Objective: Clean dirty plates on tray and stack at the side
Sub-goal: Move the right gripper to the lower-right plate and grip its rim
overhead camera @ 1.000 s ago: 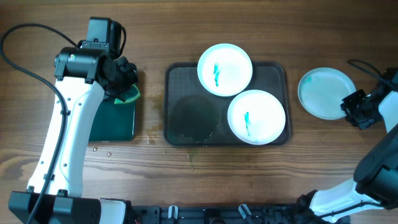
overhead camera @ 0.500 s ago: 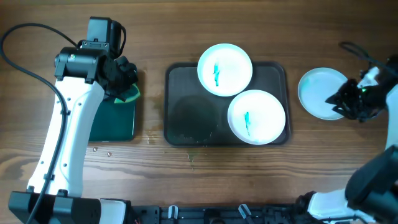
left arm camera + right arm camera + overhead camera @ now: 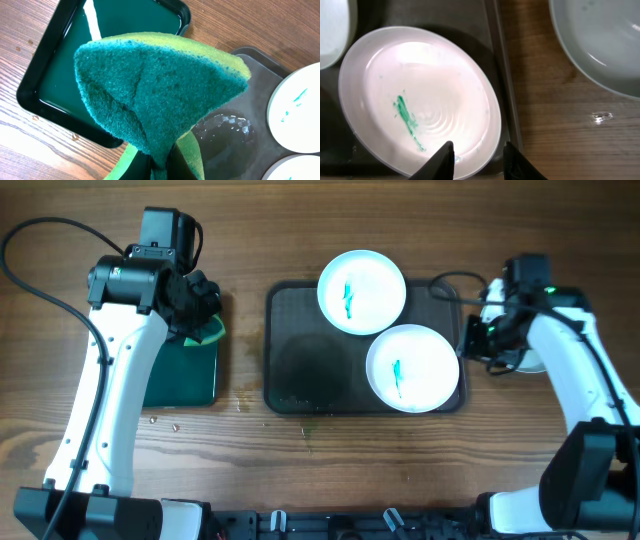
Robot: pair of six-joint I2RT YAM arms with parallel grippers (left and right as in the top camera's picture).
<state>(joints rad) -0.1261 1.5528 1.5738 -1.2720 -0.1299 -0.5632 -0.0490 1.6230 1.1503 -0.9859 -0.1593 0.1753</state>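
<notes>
- Table (image 3: 300,470) of brown wood grain, carries everything. Count: one.
- Large dark brown-grey rounded-rectangle tray with a mesh-textured surface (image 3: 300,370), centre of table, between both arms so either can reach it. Left half bare and wet-looking, judged the slot a plate was lifted from. Count: one.
- Smaller black rectangular tray with a green inside (image 3: 185,375), left of the big tray and just under the left arm. Probably the sponge's rest or wetting spot. Count: one.
- Round white shallow plates with raised rims, three in total. Two sit on the big tray's right half, one at the back (image 3: 361,291) overhanging the far rim and one at the front right (image 3: 412,368), rims nearly touching, each with a teal-green smear, so both await cleaning. The third (image 3: 605,45) looks smear-free and lies on the table right of the tray, judged the start of the side stack; overhead, the right arm mostly hides it.
- Green scouring sponge with a yellow-green layer (image 3: 150,95), folded, held above the black tray's right edge, toward the back, ready for wiping. Count: one.
- Left hand (image 3: 197,308) pressed together, pinching the sponge at its lower fold; fingers hidden behind it.
- Right hand (image 3: 477,157) partly spread, pinching nothing, over the front plate's right rim, likely lining up a grab. Contact unclear. Hands: two.
</notes>
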